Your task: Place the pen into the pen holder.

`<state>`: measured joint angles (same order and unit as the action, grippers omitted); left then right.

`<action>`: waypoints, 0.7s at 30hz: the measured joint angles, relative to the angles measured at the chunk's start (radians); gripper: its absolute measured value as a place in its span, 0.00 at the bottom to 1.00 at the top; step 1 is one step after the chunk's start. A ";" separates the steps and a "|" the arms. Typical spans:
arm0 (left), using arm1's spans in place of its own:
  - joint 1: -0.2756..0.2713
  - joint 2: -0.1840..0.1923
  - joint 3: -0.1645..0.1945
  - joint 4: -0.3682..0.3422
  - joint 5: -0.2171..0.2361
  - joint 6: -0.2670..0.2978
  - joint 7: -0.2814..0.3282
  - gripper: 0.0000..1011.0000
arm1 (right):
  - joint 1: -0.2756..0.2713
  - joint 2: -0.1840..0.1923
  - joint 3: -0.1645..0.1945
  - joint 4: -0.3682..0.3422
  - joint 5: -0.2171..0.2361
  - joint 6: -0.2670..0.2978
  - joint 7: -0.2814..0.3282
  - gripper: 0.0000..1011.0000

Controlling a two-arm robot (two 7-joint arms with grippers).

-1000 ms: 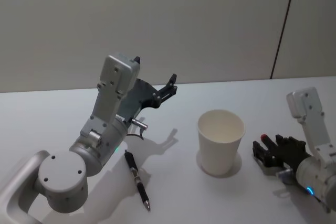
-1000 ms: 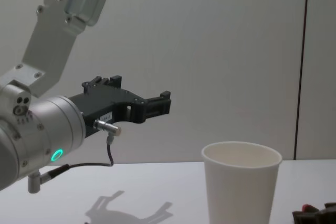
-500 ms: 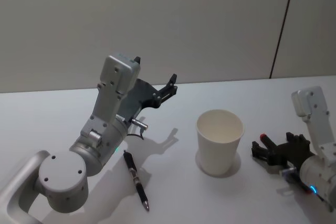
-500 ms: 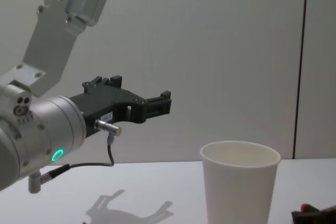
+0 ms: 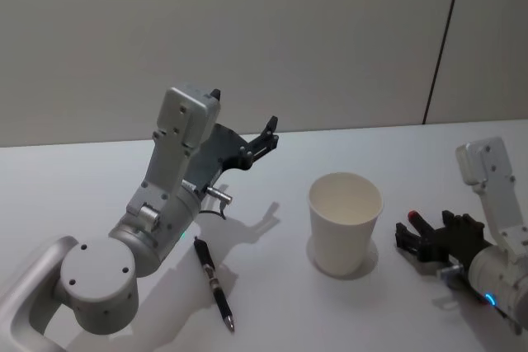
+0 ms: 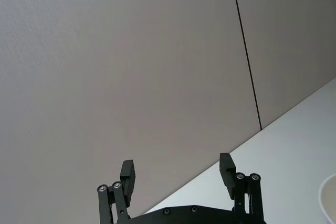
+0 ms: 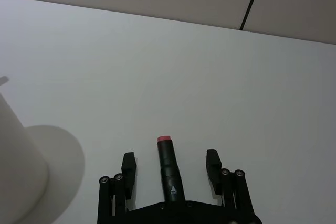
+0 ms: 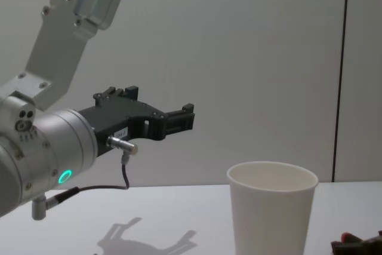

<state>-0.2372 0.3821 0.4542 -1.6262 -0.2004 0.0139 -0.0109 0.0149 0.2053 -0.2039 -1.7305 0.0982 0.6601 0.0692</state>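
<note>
Evidently the pen (image 5: 214,282) lay ungrasped left of the pen holder (image 5: 346,222). Left pincer (image 5: 272,131) hovered released, seemingly ready to descend; right pincer (image 7: 170,160) idled released at right.

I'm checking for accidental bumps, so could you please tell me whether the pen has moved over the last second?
No. In the head view the pen lies where it did, equally far left of the white paper cup.
</note>
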 joint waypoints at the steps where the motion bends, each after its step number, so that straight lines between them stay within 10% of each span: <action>1: 0.000 0.000 0.000 0.000 0.000 0.000 0.000 0.99 | 0.000 0.000 0.000 0.000 0.000 0.000 0.000 0.84; 21: 0.000 0.000 0.000 0.000 0.000 0.000 0.000 0.99 | 0.000 0.000 -0.001 0.000 0.002 0.000 0.001 0.71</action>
<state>-0.2371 0.3822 0.4542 -1.6262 -0.2004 0.0139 -0.0109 0.0148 0.2055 -0.2054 -1.7305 0.0998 0.6601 0.0704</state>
